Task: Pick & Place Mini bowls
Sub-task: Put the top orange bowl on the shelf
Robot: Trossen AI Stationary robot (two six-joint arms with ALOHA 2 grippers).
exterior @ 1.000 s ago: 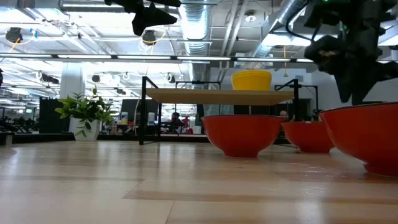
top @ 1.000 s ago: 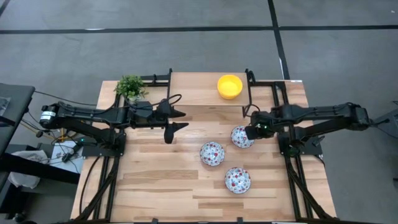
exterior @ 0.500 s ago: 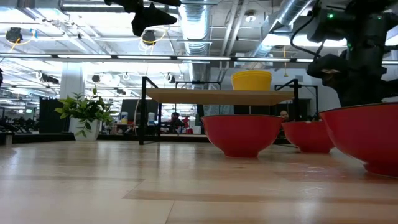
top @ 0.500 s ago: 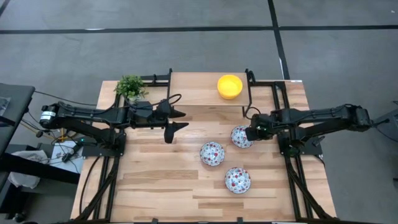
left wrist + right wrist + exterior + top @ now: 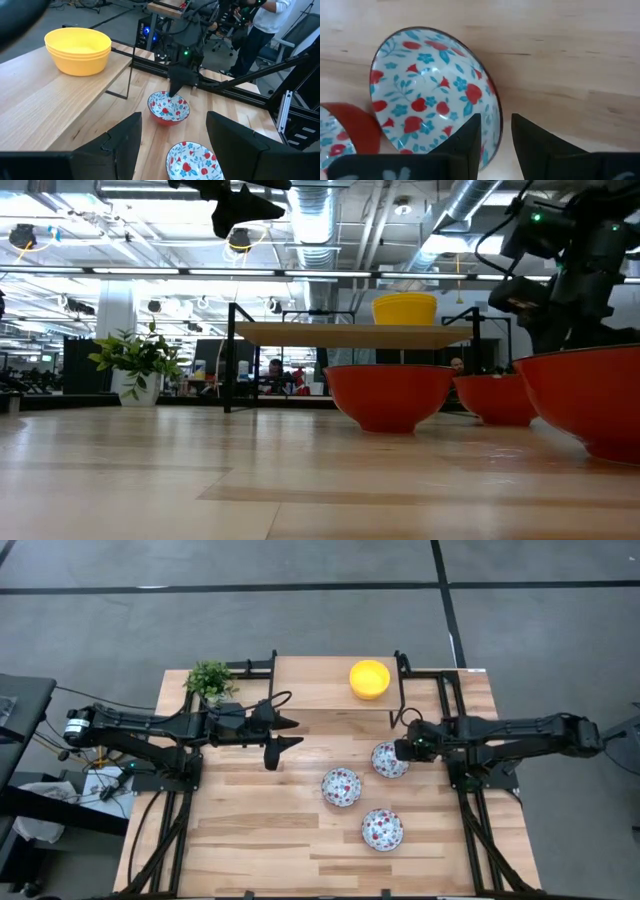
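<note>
The wooden table [image 5: 260, 830] sat in an open hall with bright ceiling lights, and across it your three floral bowls lay where they had been a second before. Nearest the front edge was one floral bowl [image 5: 382, 829], then the middle floral bowl [image 5: 340, 786], then the third floral bowl [image 5: 388, 760] at the right. Over that second your right gripper [image 5: 399, 751] had come down onto the third bowl's right rim; its fingers [image 5: 467, 140] straddled the rim, one inside and one outside, not yet pinching it. Your left gripper [image 5: 285, 732] had not moved: it hung high above the table's left-centre, jaws spread wide and empty. Farther back, the stacked yellow bowls [image 5: 369, 678] rested on the raised shelf [image 5: 310, 675], unchanged, and the potted plant [image 5: 210, 679] stood at the far left corner.
</note>
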